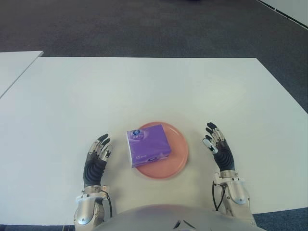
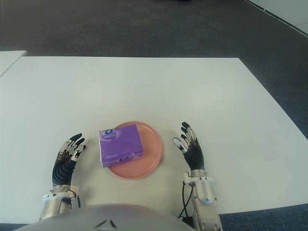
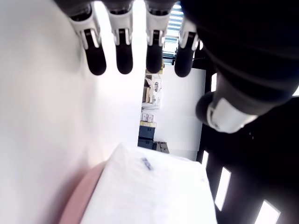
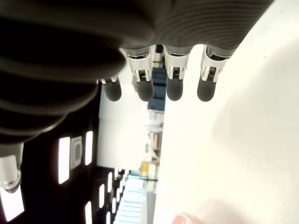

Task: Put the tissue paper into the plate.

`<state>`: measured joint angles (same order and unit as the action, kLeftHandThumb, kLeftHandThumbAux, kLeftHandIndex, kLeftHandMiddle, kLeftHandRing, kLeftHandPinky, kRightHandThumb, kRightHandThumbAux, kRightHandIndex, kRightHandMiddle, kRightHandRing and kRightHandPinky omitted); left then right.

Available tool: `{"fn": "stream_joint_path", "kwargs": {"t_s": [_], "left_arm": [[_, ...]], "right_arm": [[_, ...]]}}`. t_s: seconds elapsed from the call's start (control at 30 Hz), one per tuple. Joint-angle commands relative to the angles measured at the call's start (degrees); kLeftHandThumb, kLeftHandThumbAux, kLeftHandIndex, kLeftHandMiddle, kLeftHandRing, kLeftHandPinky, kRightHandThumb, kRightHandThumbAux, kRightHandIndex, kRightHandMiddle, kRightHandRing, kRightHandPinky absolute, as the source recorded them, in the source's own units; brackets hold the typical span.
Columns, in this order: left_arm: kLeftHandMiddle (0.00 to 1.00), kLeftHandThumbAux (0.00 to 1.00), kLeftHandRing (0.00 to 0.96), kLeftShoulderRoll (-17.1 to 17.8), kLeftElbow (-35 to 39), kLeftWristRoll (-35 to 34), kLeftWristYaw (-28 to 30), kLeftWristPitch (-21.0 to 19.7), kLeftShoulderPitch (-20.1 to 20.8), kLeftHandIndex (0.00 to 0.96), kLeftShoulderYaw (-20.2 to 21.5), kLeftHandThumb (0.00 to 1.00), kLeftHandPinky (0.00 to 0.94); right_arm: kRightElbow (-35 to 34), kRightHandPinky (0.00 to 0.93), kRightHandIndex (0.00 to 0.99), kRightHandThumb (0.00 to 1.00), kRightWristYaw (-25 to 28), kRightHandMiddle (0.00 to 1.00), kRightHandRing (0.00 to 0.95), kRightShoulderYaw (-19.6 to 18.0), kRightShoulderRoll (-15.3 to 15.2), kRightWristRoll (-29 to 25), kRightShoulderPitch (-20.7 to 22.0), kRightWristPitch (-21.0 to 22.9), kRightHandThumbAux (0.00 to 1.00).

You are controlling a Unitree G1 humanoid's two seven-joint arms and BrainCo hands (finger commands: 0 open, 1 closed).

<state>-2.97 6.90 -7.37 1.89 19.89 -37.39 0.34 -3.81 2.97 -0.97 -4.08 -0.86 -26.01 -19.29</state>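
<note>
Eye views: tissue pack (image 1: 148,145) is sitting on the pink plate (image 1: 177,154), overhanging its left rim — placement looks done, next is just keeping clear. Left hand (image 1: 97,160) is showing left of the plate, right hand (image 1: 219,149) right of it. Wrist views: both hands' fingers are extended and relaxed, gripping nothing.

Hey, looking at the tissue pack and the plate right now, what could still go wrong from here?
The tissue pack lies on the pink plate, but its left edge overhangs the rim, so a nudge might tip or slide it off.

The left robot hand is open just left of that overhanging edge; pulling back carelessly could brush it.

The right robot hand, open to the right of the plate, could bump the plate and shift it on the white table.
</note>
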Motion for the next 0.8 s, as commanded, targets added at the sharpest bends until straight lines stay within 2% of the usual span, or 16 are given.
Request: {"fn": "stream_joint_path", "kwargs": {"t_s": [0.03,0.23,0.4,0.57,0.8], "left_arm": [[0.159,0.595,0.158,-0.06,-0.8,-0.23,0.91,-0.74,-1.78,0.217,-0.45,0.369,0.198],[0.153,0.597,0.153,0.61,-0.99,0.6,1.05,0.02,-2.44,0.208,-0.54,0.348,0.195],[0.124,0.608,0.121,1.16,-1.35,1.06,1.15,0.63,-2.54,0.148,-0.35,0.301,0.145],[0.104,0.617,0.097,1.09,-2.44,2.24,0.29,2.29,-2.17,0.123,-0.11,0.269,0.117],[0.067,0.642,0.054,1.72,-5.21,4.8,-0.17,6.1,-0.34,0.084,0.7,0.195,0.067]], "right_arm": [[1.22,0.099,0.102,0.129,-0.1,0.104,0.086,1.08,1.98,-0.63,-1.67,-0.26,0.46],[0.92,0.112,0.112,0.164,-0.82,0.124,0.1,1.6,3.72,-0.58,-2.1,1.88,0.448],[2.44,0.128,0.118,0.189,-1.35,0.137,0.113,1.42,5.04,-1.37,-1.55,2.81,0.434],[6.37,0.113,0.122,0.2,-0.79,0.14,0.113,0.47,5.81,-3.09,-0.32,0.7,0.422],[9.17,0.1,0.116,0.185,-1.14,0.13,0.103,0.61,6.46,-2.2,0.23,-1.97,0.399]]}}
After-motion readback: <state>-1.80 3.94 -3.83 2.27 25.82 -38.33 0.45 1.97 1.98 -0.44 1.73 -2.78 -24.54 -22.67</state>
